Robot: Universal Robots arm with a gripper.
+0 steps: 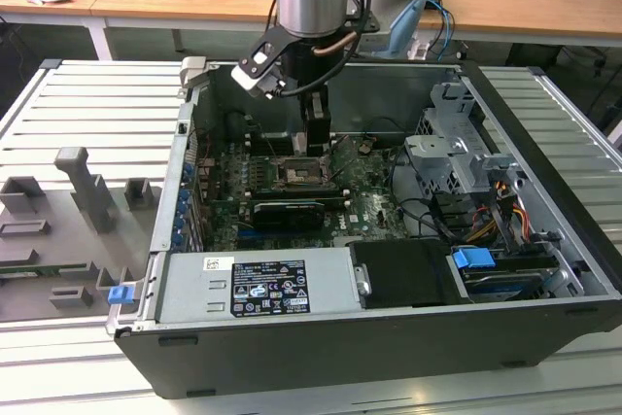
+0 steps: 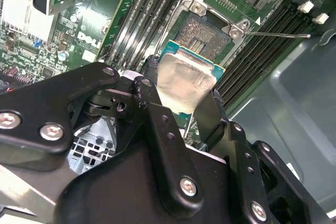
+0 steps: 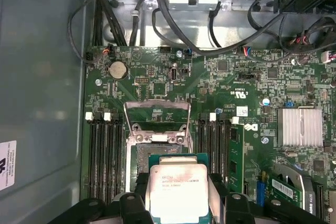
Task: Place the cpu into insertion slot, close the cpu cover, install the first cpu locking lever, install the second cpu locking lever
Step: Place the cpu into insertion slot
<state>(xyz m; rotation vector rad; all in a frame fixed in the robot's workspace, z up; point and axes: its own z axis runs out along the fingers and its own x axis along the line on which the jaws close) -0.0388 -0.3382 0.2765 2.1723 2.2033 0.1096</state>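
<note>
- An open computer case point(image 1: 292, 357) is laid on the slatted desk point(image 1: 87, 114), with the green circuit board point(image 1: 374, 203) exposed inside.
- The pincer point(image 2: 184, 94) is seen pinching the cpu by two opposite edges.
- The cpu cover point(image 3: 156, 113) is swung open; closing it and setting the locking levers point(image 2: 278, 35) is judged not yet done.
- The insertion slot point(image 3: 156, 153) is left bare.
- The cpu point(image 3: 178, 191) is held just above the slot's edge, apparently unseated, with its metal top upward; being square, it shows no long axis.

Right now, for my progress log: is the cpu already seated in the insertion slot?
No: the gripper holds the cpu between its fingers, and the insertion slot lies bare in its dark centre.
</note>
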